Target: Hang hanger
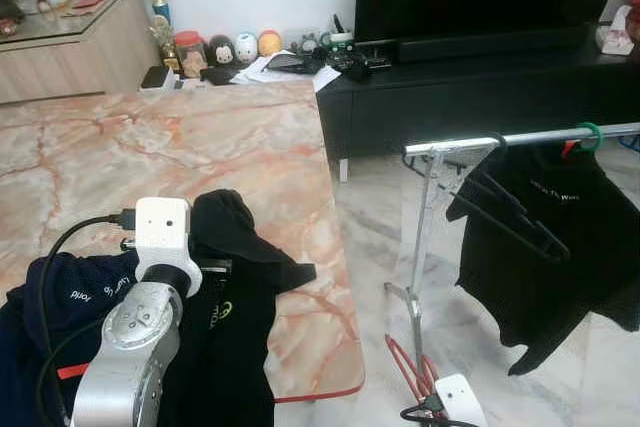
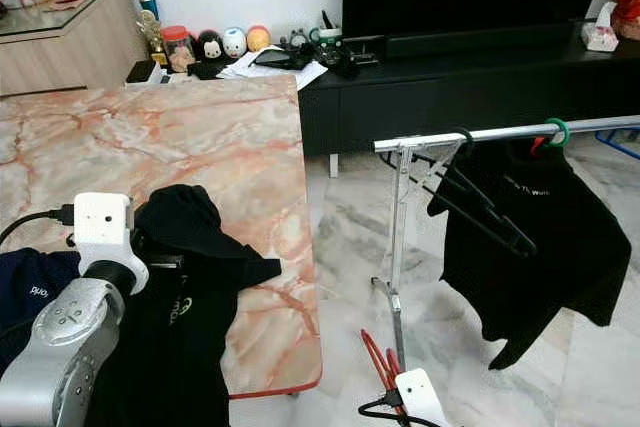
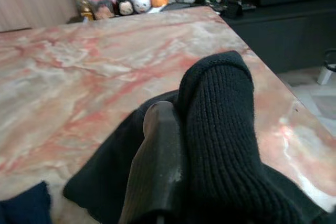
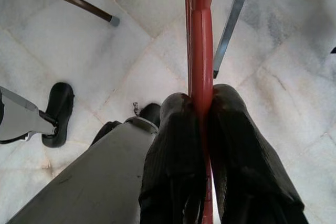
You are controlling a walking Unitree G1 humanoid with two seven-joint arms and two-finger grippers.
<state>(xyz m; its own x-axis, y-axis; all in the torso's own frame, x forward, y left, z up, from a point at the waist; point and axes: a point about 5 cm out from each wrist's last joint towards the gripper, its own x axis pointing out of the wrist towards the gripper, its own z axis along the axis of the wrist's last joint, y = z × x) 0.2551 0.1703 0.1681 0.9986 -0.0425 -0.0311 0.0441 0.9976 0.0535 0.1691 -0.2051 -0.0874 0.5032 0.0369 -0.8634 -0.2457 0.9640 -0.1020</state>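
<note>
Right tool (image 4: 202, 103): clamped on red hanger (image 4: 199, 35), low below the rail (image 2: 480, 134).
Left tool (image 3: 173, 145): grips black garment (image 3: 220, 129).
Left: hooking hanger on rail.

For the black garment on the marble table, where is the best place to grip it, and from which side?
Grip the black garment at its raised knitted fold, coming from the robot's side. That fold stands above the marble table, so the jaws can close around it; the left gripper already sits there.
</note>
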